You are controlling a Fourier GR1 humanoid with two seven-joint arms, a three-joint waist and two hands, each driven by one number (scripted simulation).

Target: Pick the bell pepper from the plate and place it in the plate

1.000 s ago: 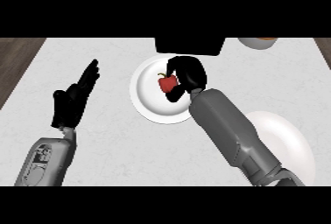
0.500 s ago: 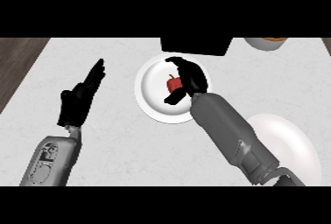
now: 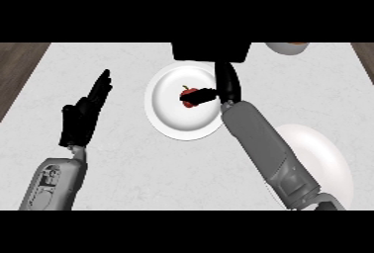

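The small red bell pepper with a green stem (image 3: 189, 95) lies on the round white plate (image 3: 169, 114) near the upper middle of the light grey speckled bench (image 3: 139, 163). The pepper sits near the middle of that plate, inside the rim.

The right hand (image 3: 226, 86), black, is positioned over the right edge of the same plate. Its fingers point up the view along the rim, and one digit (image 3: 205, 95) reaches leftward across the plate and touches the right side of the pepper. The head view does not show whether the hand has closed on the pepper or is only in contact with it; the pepper appears to rest on the plate. The grey right forearm (image 3: 266, 148) runs from the lower right of the view up to the hand.

A second round white plate (image 3: 325, 158) lies on the bench at the right, partly covered by the right forearm. It is close to the first plate but not touching it.

The left hand (image 3: 84, 116), black, shows at the left of the view, open, fingers straight and pointing upward, well apart from both plates. Its grey forearm (image 3: 55, 183) enters from the lower left.

A black rectangular object (image 3: 210, 51) stands at the far edge of the bench just above the first plate. A white bowl with reddish contents (image 3: 288, 47) is partly visible at the upper right. Dark wood surface (image 3: 18, 64) shows beyond the bench at the left and right sides.
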